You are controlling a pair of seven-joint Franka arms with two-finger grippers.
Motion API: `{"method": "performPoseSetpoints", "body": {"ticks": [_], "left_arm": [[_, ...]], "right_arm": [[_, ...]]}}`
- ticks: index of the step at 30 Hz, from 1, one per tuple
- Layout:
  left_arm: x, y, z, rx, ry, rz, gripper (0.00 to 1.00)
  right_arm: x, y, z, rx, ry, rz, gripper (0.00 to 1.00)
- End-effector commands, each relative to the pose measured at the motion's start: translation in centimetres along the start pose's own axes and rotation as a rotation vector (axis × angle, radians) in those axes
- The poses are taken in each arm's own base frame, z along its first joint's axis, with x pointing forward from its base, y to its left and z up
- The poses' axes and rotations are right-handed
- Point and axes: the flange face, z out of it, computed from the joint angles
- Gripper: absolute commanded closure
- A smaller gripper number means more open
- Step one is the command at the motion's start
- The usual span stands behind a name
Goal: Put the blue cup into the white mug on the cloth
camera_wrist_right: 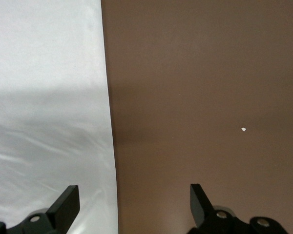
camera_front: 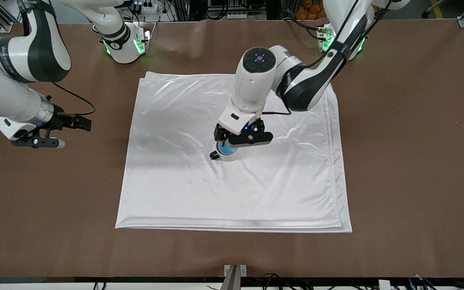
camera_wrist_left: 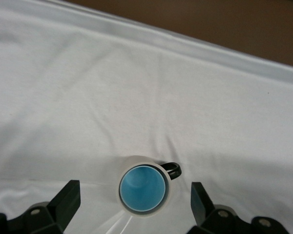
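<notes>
We see the blue cup nested in the white mug mid-cloth. Left hand hovers over it, fingers spread, empty. Right hand waits spread over the bench. Cup looks light, rigid, slick: grip the rim.

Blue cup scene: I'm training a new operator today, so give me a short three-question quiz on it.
1. True or false: the blue cup sits inside the mug.
2. The left hand over the mug is: A) open, B) shut on the cup, C) shut on the mug's handle.
3. What do the cup and mug stand on?

Key:
1. True.
2. A. Its fingers stand apart on both sides of the mug.
3. The cloth. The right hand waits open over the cloth's edge.
</notes>
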Motion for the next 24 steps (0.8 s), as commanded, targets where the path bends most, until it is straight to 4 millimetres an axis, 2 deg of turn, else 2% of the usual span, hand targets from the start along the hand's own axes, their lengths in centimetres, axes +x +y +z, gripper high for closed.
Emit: {"method": "performPoseSetpoints", "body": {"ticks": [1,7,12,14,18,21,24], "left_arm": [[1.9,-3.4,-7.1,0.079,0.059,-0.013,0.00],[4.8,-8.5,-12.5,0.166,0.040,0.082,0.00],[6.9,-13.2,-16.5,0.190,-0.016,0.124,0.00],[8.0,-15.6,-18.2,0.187,-0.038,0.139,0.00],[10.1,-20.1,-19.6,0.187,-0.100,0.145,0.00],[11.6,-23.7,-20.2,0.204,-0.131,0.163,0.00],[12.9,-27.0,-20.6,0.195,-0.161,0.208,0.00]], "right_arm": [[0.5,0.4,-3.1,0.010,0.037,-0.039,0.00],[0.2,0.9,-8.0,0.019,0.125,-0.074,0.00],[-0.4,1.1,-10.3,0.020,0.148,-0.078,0.00],[-0.7,1.5,-11.0,0.019,0.141,-0.102,0.00],[-1.0,2.2,-12.8,0.059,0.149,-0.126,0.00],[-1.0,3.5,-13.5,0.107,0.159,-0.108,0.00],[-1.0,3.2,-13.6,0.110,0.158,-0.103,0.00]]}}
